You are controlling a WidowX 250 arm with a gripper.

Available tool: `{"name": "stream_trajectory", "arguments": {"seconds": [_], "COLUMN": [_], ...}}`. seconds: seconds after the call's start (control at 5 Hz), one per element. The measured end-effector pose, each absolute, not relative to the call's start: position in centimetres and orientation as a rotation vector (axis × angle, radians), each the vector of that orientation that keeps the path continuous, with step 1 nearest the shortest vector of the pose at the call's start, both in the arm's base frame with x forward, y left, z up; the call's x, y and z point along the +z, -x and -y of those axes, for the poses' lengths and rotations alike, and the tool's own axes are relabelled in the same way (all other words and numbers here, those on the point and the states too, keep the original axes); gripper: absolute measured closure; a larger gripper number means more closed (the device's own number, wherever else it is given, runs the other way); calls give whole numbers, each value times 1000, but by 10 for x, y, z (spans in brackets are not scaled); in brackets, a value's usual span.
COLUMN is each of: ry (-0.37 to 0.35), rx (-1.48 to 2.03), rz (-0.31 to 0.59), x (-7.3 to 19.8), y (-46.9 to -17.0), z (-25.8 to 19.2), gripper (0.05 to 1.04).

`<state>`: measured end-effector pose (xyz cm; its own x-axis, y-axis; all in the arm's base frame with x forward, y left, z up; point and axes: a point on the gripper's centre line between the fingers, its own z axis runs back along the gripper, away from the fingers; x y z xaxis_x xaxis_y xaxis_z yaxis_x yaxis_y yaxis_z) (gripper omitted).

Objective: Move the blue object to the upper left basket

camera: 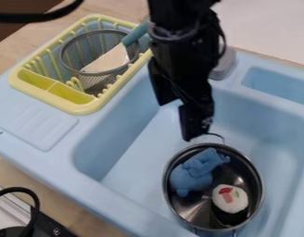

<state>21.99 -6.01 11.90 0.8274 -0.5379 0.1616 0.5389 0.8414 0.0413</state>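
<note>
My black gripper (pixel 174 120) hangs from the top edge over the blue sink, its two fingers apart and nothing between them. Below it and slightly to the right, a metal pot (pixel 258 185) rests in the sink. Inside the pot, on its left side, lies a soft blue object (pixel 193 175). The gripper is above the pot's back rim, apart from the blue object. At the upper left stands a yellow rack-like basket (pixel 77 108), with a round mesh strainer (pixel 69 54) inside it.
A spatula-like tool (pixel 110 60) with a blue-green handle leans in the strainer. A white sushi-like piece (pixel 230 199) shares the pot. The sink's left wall and rim lie between pot and yellow basket. A grey item (pixel 224 64) sits behind the arm. Black cables show at the left.
</note>
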Motion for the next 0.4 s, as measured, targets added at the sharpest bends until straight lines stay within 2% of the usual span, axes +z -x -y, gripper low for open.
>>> {"name": "stream_trajectory", "arguments": {"seconds": [0.2, 0.4], "ry": [4, -5], "rx": [-601, -617], "rz": [150, 92], "x": [113, 97], "y": [-216, -215], "z": [79, 97], "gripper": [82, 82]}}
